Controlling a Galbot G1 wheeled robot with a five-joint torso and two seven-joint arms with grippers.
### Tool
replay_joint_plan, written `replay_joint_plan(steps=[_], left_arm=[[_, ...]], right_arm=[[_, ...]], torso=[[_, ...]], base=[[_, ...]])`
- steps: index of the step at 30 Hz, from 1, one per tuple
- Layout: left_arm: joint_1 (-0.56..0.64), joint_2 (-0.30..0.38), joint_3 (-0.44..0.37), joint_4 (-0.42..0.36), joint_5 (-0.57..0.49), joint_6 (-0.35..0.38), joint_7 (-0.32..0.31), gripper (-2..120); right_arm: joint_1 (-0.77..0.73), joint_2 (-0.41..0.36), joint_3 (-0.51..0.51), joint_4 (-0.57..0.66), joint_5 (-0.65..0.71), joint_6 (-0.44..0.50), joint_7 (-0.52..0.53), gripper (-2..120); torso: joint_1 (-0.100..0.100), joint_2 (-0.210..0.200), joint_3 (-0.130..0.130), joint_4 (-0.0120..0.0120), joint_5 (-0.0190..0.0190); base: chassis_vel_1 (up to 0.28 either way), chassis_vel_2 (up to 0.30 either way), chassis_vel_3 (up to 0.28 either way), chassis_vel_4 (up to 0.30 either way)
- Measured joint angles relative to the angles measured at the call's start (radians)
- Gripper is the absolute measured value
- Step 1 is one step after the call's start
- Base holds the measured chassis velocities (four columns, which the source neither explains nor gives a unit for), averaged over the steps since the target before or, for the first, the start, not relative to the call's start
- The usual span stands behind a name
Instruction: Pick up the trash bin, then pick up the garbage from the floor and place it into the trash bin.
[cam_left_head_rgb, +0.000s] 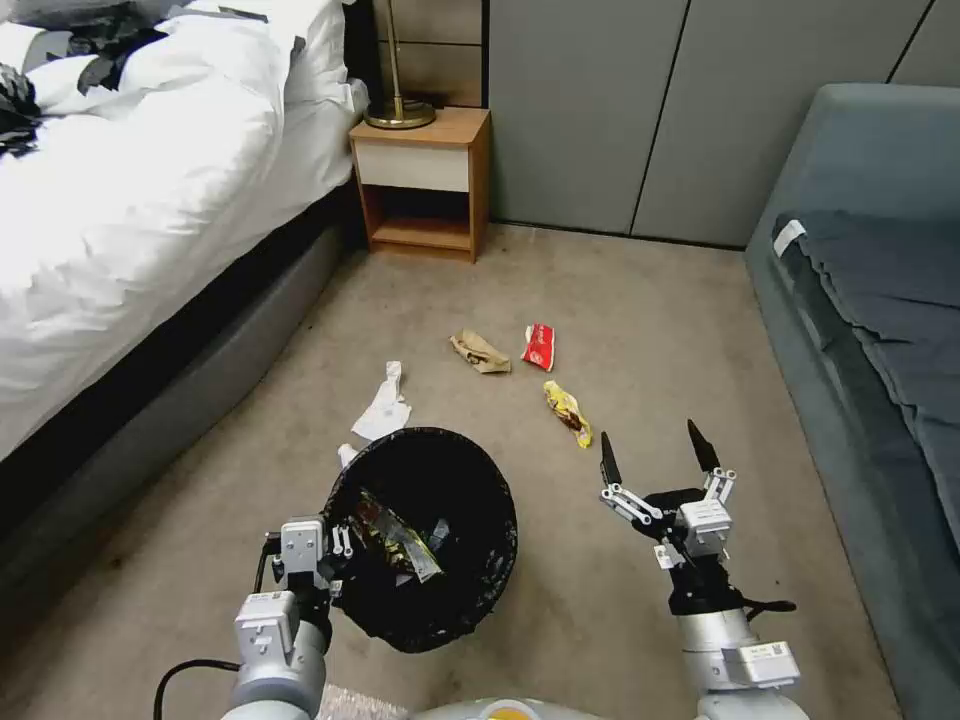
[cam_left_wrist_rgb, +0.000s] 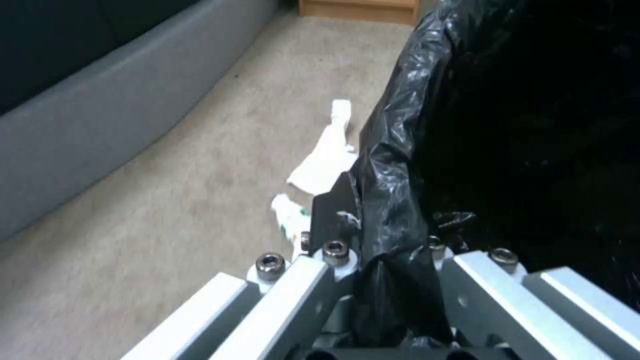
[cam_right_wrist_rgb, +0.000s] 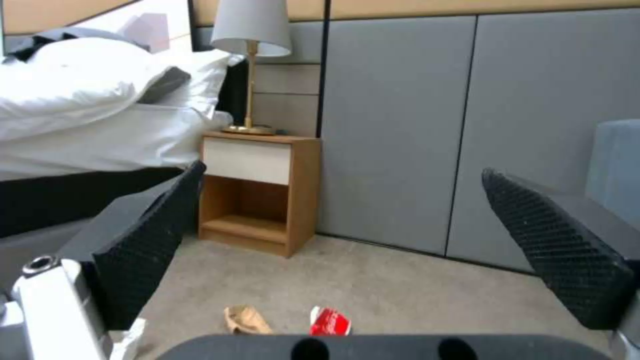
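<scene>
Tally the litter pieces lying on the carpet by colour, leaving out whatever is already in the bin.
White: 2 (tissue, small white piece beside the trash bin)
Brown: 1 (paper bag)
Red: 1 (wrapper)
Yellow: 1 (wrapper)
Total: 5

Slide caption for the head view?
Left gripper holds trash bin rim; open right gripper near yellow wrapper.

Even, soft daylight; faint shadows on the beige carpet floor (cam_left_head_rgb: 640, 300). Glossy black plastic bin liner (cam_left_wrist_rgb: 400, 165) glints, blurred beside the left end effector (cam_left_wrist_rgb: 387, 260).
</scene>
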Motion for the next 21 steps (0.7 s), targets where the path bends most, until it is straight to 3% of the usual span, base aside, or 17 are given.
replay_joint_plan(steps=[21], left_arm=[[-0.006,0.001,0.002,-0.004,0.0,0.003,-0.002,1]], right_arm=[[0.013,-0.005,0.008,0.003,-0.001,0.013,-0.009,100]], torso=[[0.0,0.0,0.0,0.0002,0.0001]], base=[[-0.222,0.218,0.218,-0.215]])
